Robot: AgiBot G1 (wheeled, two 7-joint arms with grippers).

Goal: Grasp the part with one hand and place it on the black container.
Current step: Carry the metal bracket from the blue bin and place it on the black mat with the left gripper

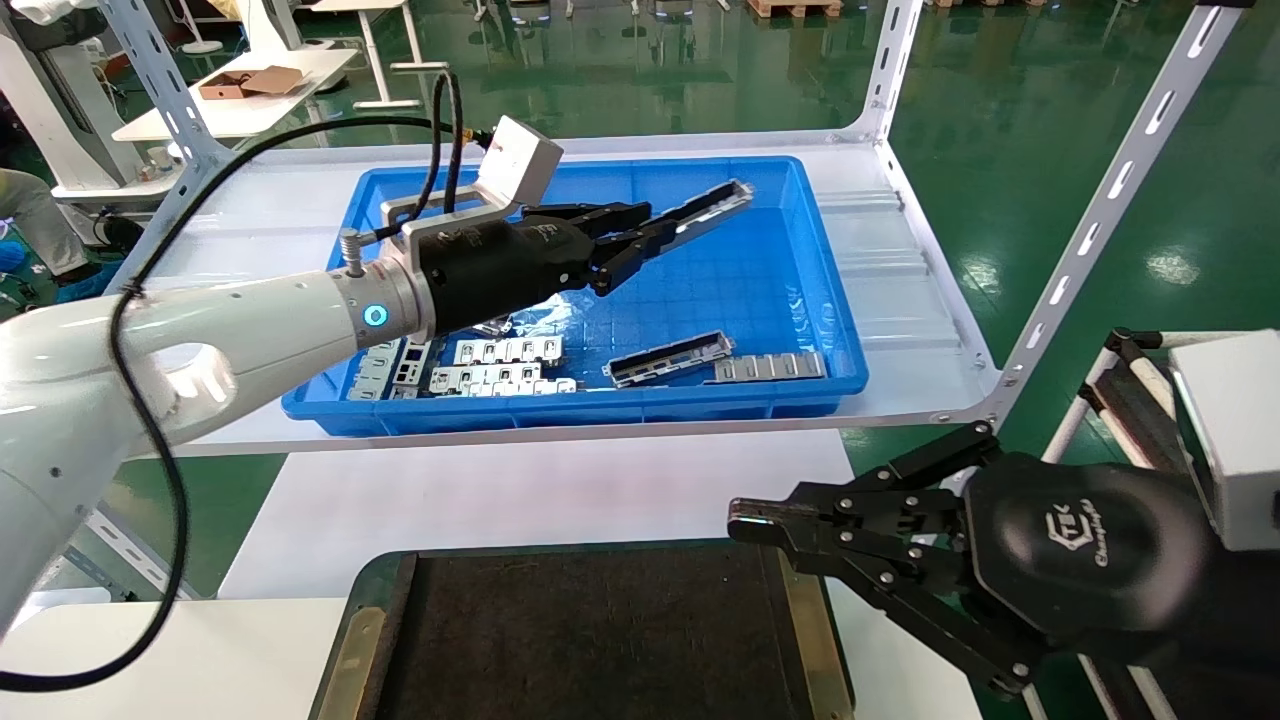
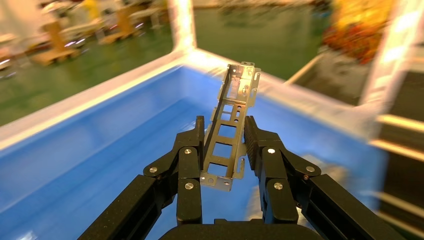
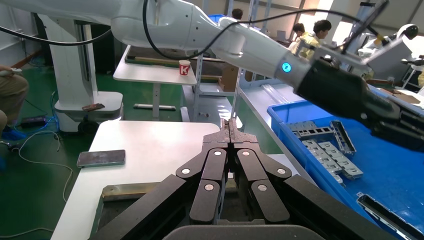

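**Part lifted above the bin, tray yet to be reached**

Green workshop flooring surrounds a white shelf table (image 1: 900,300) on which a large blue bin (image 1: 800,300) is set. Nearer the robot, on a lower white table, the black container (image 1: 600,640) lies bare, well apart from the bin.

The left hand (image 1: 615,245) is held above the bin, its jaws clenched on the part (image 1: 710,210). In the left wrist view the part (image 2: 231,125) is seen gripped near one end between the two fingers (image 2: 190,150), its long axis running straight out from the jaws and away from the robot, the free end raised. The part is judged to be clear of the bin floor.

The right hand (image 1: 790,525) is parked beside the container's right edge, jaws pressed together on nothing.

Left in the bin are a second channel bar (image 1: 668,358) and flat slotted plates (image 1: 500,365).

For the coming move, the part would have to be carried back toward the robot and lowered, with its length laid along the container.
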